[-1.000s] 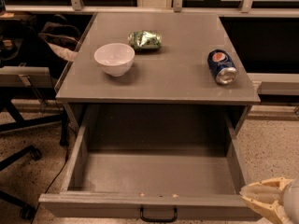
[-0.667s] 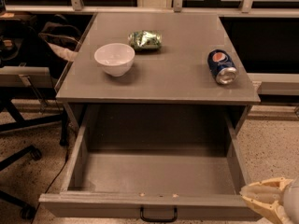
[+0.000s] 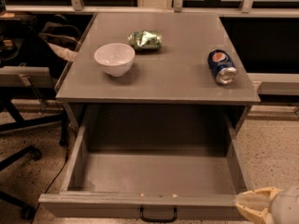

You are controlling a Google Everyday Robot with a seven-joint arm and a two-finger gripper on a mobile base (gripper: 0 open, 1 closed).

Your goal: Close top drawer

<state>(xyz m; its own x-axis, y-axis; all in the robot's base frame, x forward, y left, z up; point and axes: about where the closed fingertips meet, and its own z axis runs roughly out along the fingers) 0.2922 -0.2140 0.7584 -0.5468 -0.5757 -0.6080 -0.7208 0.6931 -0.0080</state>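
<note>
The top drawer [image 3: 154, 176] of the grey cabinet is pulled far out toward me, its deep box interior bare. Its front panel runs along the bottom of the view, with a small black loop handle [image 3: 158, 214] at centre. My gripper [image 3: 256, 205] shows as cream-coloured fingers at the bottom right corner, over the drawer's front right corner and to the right of the handle. The lower drawers are hidden.
On the cabinet top [image 3: 163, 78] stand a white bowl [image 3: 114, 58], a green can and a blue Pepsi can [image 3: 222, 66] lying on its side. An office chair base [image 3: 18, 153] stands at left on speckled floor. A railing runs behind.
</note>
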